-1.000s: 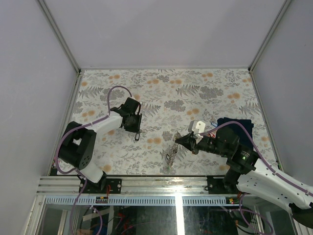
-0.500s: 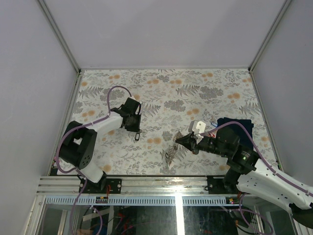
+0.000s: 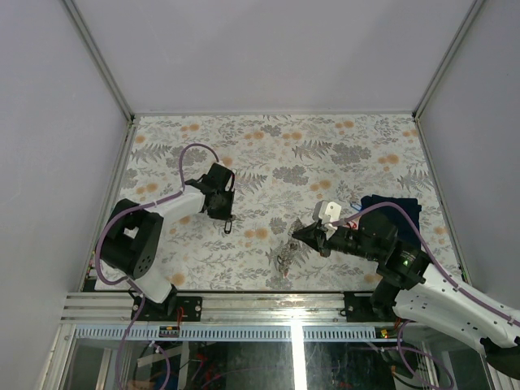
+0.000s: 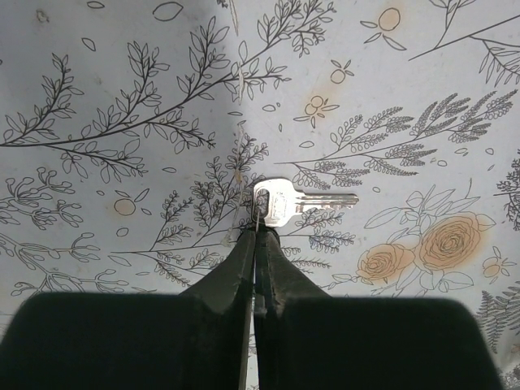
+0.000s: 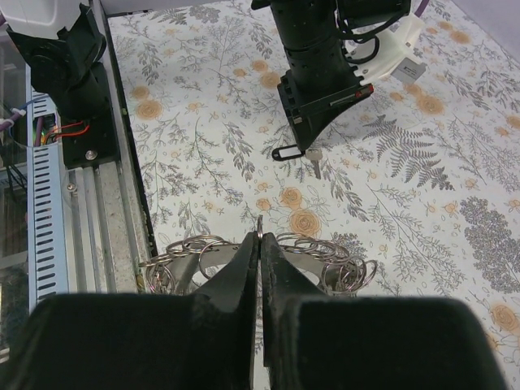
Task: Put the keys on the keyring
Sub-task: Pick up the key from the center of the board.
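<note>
A: Where do we find the keys?
B: We see one silver key (image 4: 280,203) on the left half of the flowered counter (image 3: 325,146); in the left wrist view its round head sits right at the tips of the left jaws, and its blade points away to the right.
A: How do the left jaws stand?
B: Clenched; the two dark fingers (image 4: 237,272) meet with no gap we can make out, and a thin sliver of metal at the rim of the key's head is pinched between their tips; we cannot tell whether the key is lifted or rests on the counter.
A: Is anything else by that key?
B: In the right wrist view a small black loop (image 5: 284,152) shows just beside the key, under the tip of the left arm (image 3: 175,207); we cannot tell what it is.
A: And the keyring?
B: The keyring (image 5: 333,253) is a bunch of grey metal loops with a jagged outline; the right jaws are clenched on one thin loop at its top, and the other loops fan out to both sides of the fingertips.
A: Where is it on the counter?
B: From above it is near the middle of the counter's near edge, at the tip of the right arm (image 3: 366,237), which reaches in from the right; key and keyring are well apart.
A: What lies behind it?
B: A dark blue cloth (image 3: 402,205) lies at the right side, partly hidden by the right arm.
</note>
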Controlling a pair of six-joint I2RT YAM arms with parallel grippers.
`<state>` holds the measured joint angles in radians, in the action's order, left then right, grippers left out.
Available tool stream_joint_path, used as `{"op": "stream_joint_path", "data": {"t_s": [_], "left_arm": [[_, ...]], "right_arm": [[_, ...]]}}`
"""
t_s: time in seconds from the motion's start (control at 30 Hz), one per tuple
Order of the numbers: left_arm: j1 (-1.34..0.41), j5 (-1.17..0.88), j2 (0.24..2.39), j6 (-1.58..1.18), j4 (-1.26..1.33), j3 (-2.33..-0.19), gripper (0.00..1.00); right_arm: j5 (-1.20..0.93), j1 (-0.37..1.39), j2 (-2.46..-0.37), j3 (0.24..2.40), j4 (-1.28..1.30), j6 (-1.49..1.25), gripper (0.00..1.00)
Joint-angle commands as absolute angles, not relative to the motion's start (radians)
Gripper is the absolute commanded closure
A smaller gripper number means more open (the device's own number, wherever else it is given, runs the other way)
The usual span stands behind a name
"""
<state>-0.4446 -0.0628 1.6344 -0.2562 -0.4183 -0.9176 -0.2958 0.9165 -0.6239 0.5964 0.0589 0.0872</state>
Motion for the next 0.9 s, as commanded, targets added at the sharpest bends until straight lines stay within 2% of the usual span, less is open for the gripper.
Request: {"op": "stream_joint_path", "data": {"t_s": [0.0,0.1,0.27,0.5,0.63,0.87], "left_arm": [[-0.451,-0.036,1.617,-0.25,-0.381,-0.914,1.0],[-0.452,-0.032,1.58,-0.236,-0.363,-0.905,1.0],[-0.451,-0.07,1.435,-0.213,-0.296,-0.862,1.0],[-0.451,-0.113,1.253,-0.166,-0.226,-0.848,1.0],[-0.451,-0.193,1.155,-0.108,-0.175,-0.833,1.0],[-0.451,-0.461,1.073,0.064,-0.211,-0.893,1.0]], "right_arm": [[-0.302,0.922,-0.613,0.611,-0.025,0.094,1.0],[-0.35,0.923,-0.648,0.624,-0.008,0.076,1.0],[-0.312,0.923,-0.679,0.634,0.006,0.013,1.0],[-0.313,0.923,-0.829,0.816,0.204,0.003,1.0],[-0.339,0.923,-0.851,0.813,0.138,-0.029,1.0],[-0.414,0.922,-0.914,0.858,0.073,-0.005,1.0]]}}
